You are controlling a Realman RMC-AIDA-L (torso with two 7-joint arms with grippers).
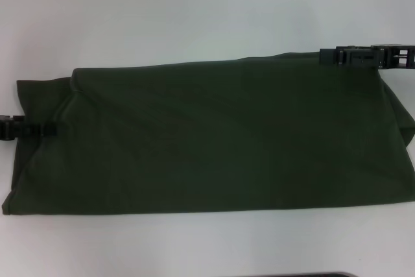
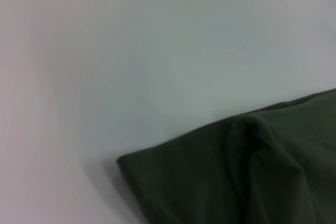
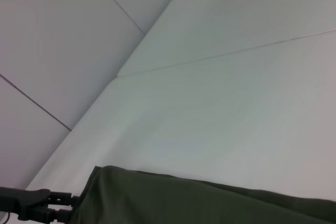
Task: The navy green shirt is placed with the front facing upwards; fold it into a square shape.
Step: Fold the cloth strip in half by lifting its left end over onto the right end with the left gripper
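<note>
Head view: the navy green shirt [image 1: 214, 137] lies folded lengthwise across the white table [image 1: 194, 11]. The left gripper [image 1: 48, 129] is open at its left edge; the right gripper [image 1: 337, 56] is open over its far right corner. Left wrist view: a shirt corner [image 2: 236, 177] on the table. Right wrist view: the shirt's edge [image 3: 199, 203], with the left gripper [image 3: 68, 205] at it.

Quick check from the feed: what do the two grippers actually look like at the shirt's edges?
Both are black, blocky mechanical parts. The left gripper shows as a slim linkage bar. The right gripper has squarish segments with small open slots. A bit of thin cable shows by the left gripper; no markings are visible.
</note>
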